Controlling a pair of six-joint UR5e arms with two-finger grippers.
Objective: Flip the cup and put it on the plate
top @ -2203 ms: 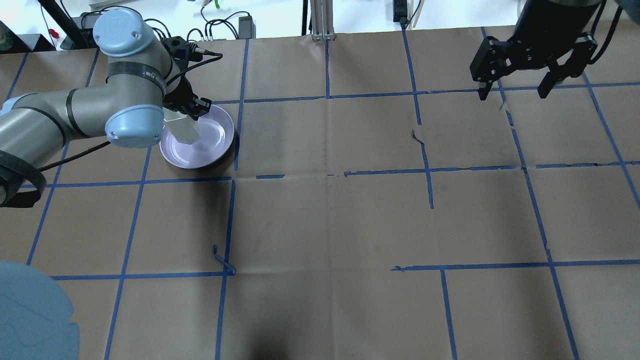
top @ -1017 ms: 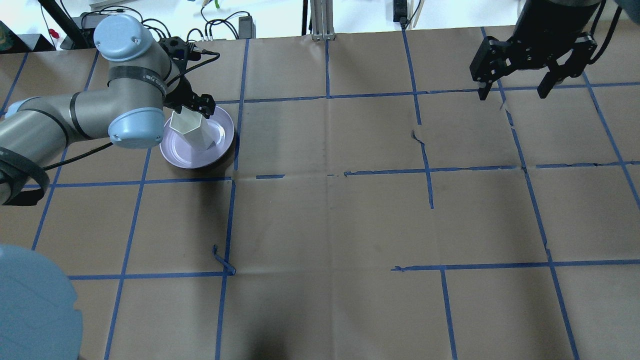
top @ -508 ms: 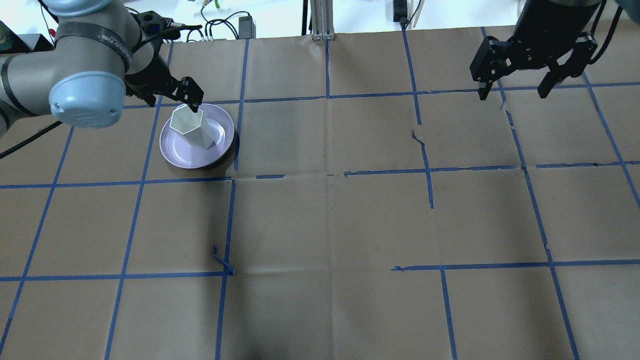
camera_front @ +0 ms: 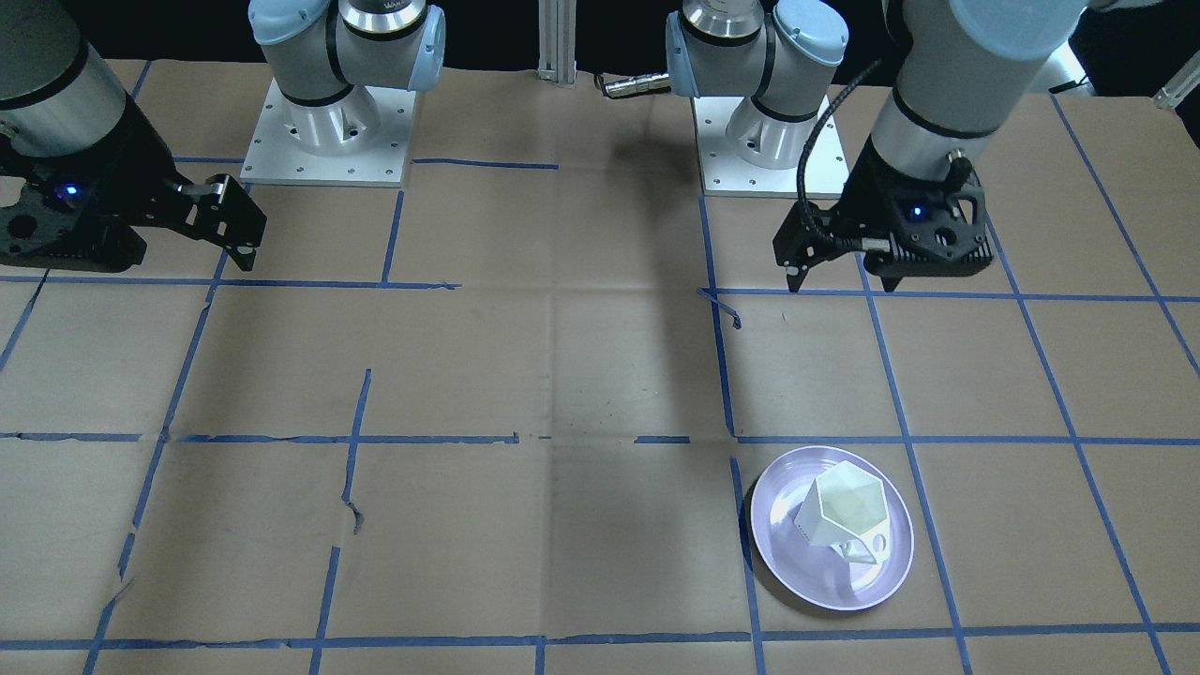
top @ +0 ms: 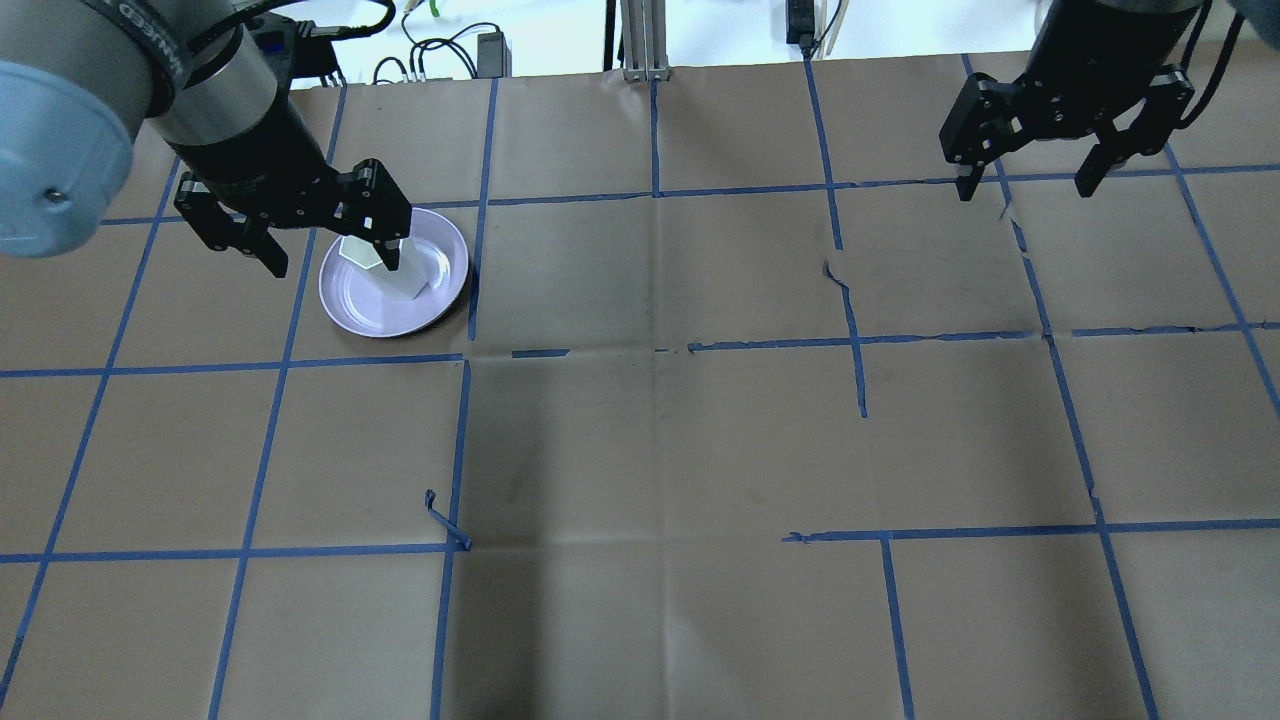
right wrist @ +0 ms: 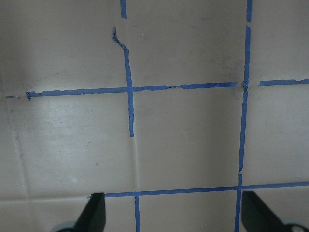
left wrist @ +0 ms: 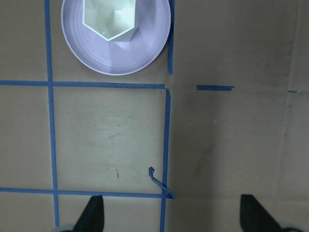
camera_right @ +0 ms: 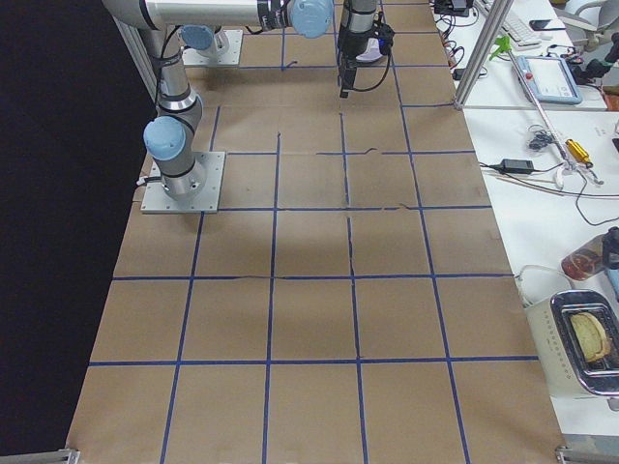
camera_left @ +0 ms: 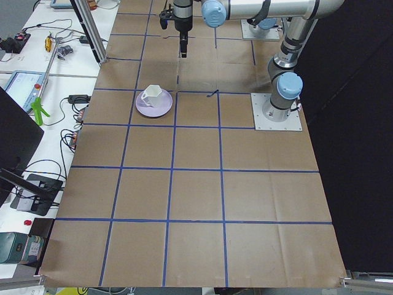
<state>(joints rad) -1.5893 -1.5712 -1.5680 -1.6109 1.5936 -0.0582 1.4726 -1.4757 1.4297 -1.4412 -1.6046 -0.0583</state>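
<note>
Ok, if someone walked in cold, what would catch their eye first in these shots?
The white faceted cup stands mouth-up on the lavender plate, on the robot's left side of the table; it is the one bright spot. Next comes the blue tape grid over the brown paper. The left gripper and right gripper both hang open and empty above it.

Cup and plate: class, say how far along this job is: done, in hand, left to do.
Done: the cup stands mouth up on the plate. In hand: nothing; the left pincer is open and clear of the cup, the right pincer open and far off. Left: apparently nothing but parking the arms.
</note>
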